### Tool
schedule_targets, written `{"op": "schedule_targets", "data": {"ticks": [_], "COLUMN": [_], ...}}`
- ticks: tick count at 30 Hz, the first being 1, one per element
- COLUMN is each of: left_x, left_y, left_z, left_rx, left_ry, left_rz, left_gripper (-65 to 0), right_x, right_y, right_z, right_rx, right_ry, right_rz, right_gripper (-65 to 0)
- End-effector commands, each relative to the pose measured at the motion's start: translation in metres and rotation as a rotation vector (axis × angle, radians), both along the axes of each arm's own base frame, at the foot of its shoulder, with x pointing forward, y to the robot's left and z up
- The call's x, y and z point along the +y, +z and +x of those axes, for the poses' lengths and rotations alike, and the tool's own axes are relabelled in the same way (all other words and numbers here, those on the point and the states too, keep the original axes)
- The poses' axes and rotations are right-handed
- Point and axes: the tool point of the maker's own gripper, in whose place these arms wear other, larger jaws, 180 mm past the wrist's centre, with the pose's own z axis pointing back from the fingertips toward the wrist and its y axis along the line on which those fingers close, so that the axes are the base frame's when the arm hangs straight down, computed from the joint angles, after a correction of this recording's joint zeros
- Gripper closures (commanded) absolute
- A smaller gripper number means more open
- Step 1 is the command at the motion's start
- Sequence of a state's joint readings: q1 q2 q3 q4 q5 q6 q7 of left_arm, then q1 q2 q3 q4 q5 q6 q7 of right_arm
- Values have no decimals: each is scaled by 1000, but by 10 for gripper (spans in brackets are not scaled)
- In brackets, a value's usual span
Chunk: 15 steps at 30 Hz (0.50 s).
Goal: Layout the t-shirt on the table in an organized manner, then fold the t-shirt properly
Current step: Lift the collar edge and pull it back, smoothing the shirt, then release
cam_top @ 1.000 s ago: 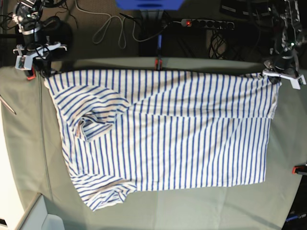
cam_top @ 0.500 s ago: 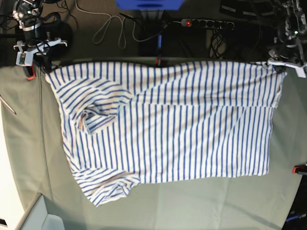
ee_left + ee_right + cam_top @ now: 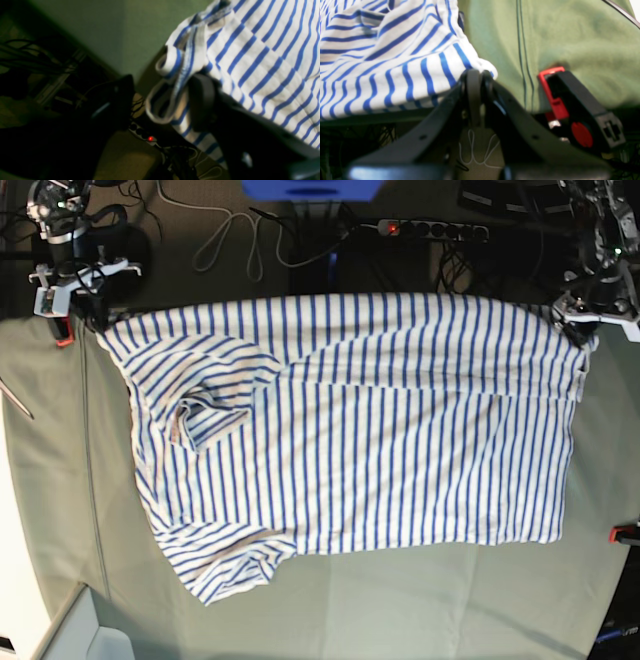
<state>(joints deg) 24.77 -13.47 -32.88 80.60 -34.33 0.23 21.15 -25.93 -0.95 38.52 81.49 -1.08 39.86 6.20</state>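
Observation:
The t-shirt (image 3: pixel 350 430), white with blue stripes, lies spread across the table (image 3: pixel 400 600), its far edge lifted past the table's back edge. The collar (image 3: pixel 195 425) is on the left. In the base view my right gripper (image 3: pixel 92 315) is at the far left corner. In the right wrist view it (image 3: pixel 475 75) is shut on a shirt corner (image 3: pixel 470 62). My left gripper (image 3: pixel 583 320) is at the far right corner. In the left wrist view its jaws (image 3: pixel 162 82) stand apart, with the bunched hem (image 3: pixel 180 60) hanging over one finger (image 3: pixel 202 100).
A red clamp (image 3: pixel 555 95) grips the table edge right beside my right gripper, and shows in the base view (image 3: pixel 63 338). Another red clamp (image 3: pixel 625 532) is at the right edge. A power strip (image 3: pixel 430 227) and cables (image 3: pixel 235 240) lie on the floor behind the table.
My left gripper moved toward the back of the table, pulling the shirt's far edge up and past the table edge. The whole shirt slid slightly backward and stretched wider.

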Motion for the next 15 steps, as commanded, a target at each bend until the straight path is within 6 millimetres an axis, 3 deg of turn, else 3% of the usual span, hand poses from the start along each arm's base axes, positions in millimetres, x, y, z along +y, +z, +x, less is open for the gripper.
{"op": "schedule_targets", "data": {"ticks": [1,6,15], "left_x": [10,12,11], "left_y": [12,15,18], "left_z": [7,7,10], "left_rx": [-33,-33,-45], "left_ry": [-4,-8,-11], "left_rz": [35,42,44], "left_gripper": [-369,-378,-380], "right_x": [-4,-4,-5], "right_y": [10,9,8], "right_z": [1,-4,-6], "right_rx": [-37,-27,-19], "right_ry": [0,0,4], "right_rz": [-8,-9,-12], "right_gripper": [0,-9,-232]}}
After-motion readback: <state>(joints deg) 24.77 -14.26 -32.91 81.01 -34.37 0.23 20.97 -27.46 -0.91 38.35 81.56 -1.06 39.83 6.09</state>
